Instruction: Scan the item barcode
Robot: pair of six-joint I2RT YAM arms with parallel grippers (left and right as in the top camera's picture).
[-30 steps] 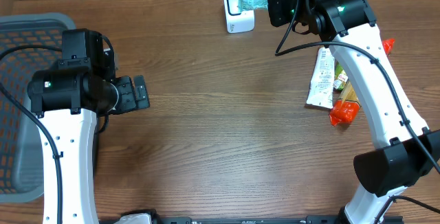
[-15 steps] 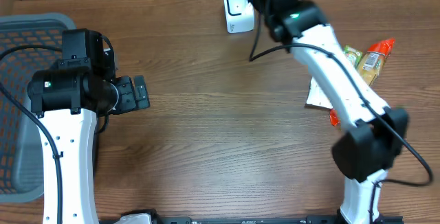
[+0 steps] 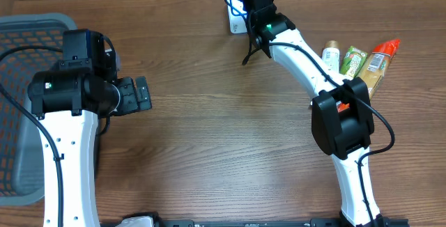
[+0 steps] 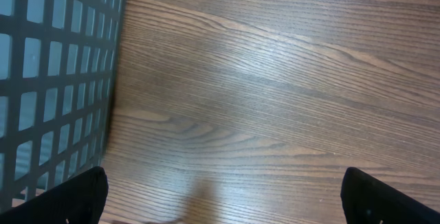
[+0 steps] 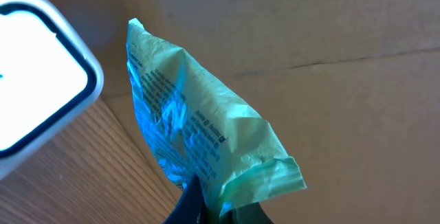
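Right pincer (image 5: 212, 207), packet (image 5: 199, 135) now beside scanner (image 5: 34, 73)

- A crinkled green packet (image 5: 199, 141) with small print is held upright by its lower edge.
- A white, dark-rimmed scanner (image 5: 34, 107) is seen just beside it.

Glossy crinkled plastic packet (image 5: 206, 141), wood-grain table (image 4: 275, 100)
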